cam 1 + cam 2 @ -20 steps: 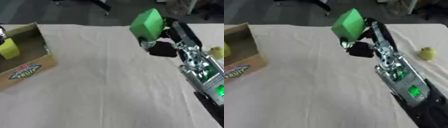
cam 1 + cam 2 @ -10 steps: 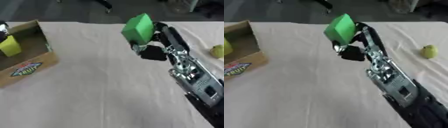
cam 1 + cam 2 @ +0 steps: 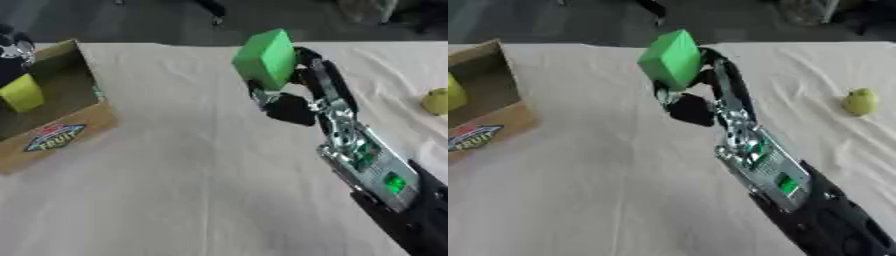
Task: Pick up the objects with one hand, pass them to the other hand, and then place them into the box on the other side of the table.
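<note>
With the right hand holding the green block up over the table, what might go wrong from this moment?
1. The green foam-like block sits at the fingertips of the right hand, above the cloth-covered table; it might slip and roll away.
2. Only part of the left hand shows, so the handover may be mistimed.
3. The brown cardboard box lies far left.

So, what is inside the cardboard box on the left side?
Inside the cardboard box stands a yellow block near its far left corner. The floor of the box can be seen past the front wall.
</note>
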`<control>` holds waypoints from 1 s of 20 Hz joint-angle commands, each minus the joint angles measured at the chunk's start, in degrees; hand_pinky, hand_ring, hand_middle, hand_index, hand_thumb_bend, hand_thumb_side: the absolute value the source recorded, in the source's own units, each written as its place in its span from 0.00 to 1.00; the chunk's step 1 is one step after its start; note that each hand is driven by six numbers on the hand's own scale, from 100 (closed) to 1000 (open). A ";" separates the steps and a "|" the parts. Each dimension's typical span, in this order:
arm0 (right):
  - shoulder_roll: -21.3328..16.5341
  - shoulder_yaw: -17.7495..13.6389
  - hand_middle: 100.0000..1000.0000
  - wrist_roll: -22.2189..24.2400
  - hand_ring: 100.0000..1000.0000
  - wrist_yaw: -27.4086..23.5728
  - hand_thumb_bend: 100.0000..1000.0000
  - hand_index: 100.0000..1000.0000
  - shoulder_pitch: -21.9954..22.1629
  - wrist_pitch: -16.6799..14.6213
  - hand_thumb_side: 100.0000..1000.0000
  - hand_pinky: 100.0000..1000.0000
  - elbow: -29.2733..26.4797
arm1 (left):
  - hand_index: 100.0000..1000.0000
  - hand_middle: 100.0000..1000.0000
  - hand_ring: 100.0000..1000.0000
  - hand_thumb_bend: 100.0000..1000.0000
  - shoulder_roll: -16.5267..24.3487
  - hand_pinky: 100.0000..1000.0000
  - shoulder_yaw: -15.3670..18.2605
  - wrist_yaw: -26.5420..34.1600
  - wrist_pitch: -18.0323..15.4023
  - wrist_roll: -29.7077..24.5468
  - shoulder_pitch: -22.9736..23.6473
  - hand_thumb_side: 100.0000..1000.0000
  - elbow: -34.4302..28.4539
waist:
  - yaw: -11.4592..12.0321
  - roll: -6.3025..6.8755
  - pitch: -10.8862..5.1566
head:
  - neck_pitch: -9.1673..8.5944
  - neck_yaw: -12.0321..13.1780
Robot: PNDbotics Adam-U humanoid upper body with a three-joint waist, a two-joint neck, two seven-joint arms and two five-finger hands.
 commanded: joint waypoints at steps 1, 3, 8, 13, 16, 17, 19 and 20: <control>-0.33 0.38 0.44 0.65 0.55 -0.19 0.00 0.50 -1.13 -2.80 0.01 0.82 -0.74 | 0.80 0.65 0.72 0.00 2.49 0.58 -0.33 -0.29 -0.13 -1.18 -1.42 0.61 -1.58 | 0.16 0.20 -1.12 | 0.32 -0.12; -0.41 1.07 0.44 1.31 0.55 -0.36 0.00 0.50 -1.15 -4.16 0.00 0.82 -0.48 | 0.80 0.65 0.72 0.00 2.62 0.58 -0.93 -0.30 -0.18 -1.93 -1.84 0.60 -1.97 | 0.31 0.19 -1.12 | 0.40 -0.14; -0.38 2.40 0.44 2.63 0.56 -0.75 0.00 0.50 -1.26 -6.21 0.00 0.82 0.12 | 0.80 0.65 0.72 0.00 3.16 0.58 -2.65 -0.56 -0.55 -4.29 -2.97 0.60 -3.16 | 0.56 0.18 -1.20 | 0.69 -0.18; -0.41 3.26 0.44 3.47 0.56 -1.44 0.00 0.50 -1.40 -7.15 0.00 0.82 0.50 | 0.80 0.65 0.72 0.00 3.67 0.59 -4.50 0.05 -1.73 -7.55 -4.39 0.60 -5.51 | 0.78 0.25 -1.27 | 0.67 -0.30; -0.34 3.79 0.44 3.93 0.56 -1.56 0.00 0.50 -1.45 -7.40 0.00 0.83 0.85 | 0.81 0.65 0.72 0.00 3.93 0.59 -5.64 0.82 -2.49 -10.05 -5.55 0.61 -7.64 | 0.90 0.31 -1.27 | 0.60 -0.41; -0.29 3.91 0.44 4.14 0.56 -1.54 0.00 0.50 -1.49 -7.48 0.00 0.83 0.93 | 0.81 0.65 0.72 0.00 3.97 0.59 -6.04 1.20 -2.76 -11.00 -6.01 0.61 -8.59 | 0.93 0.34 -1.27 | 0.56 -0.43; -0.23 4.05 0.44 4.44 0.56 -1.46 0.00 0.50 -1.56 -7.63 0.00 0.83 1.00 | 0.81 0.65 0.72 0.00 4.11 0.59 -6.71 2.04 -3.08 -12.81 -6.83 0.62 -10.46 | 0.99 0.39 -1.27 | 0.56 -0.54; -0.22 4.12 0.44 4.64 0.56 -1.39 0.00 0.50 -1.60 -7.66 0.00 0.83 1.00 | 0.81 0.65 0.72 0.00 4.22 0.59 -7.14 2.45 -3.20 -13.80 -7.33 0.61 -11.50 | 1.02 0.41 -1.27 | 0.59 -0.68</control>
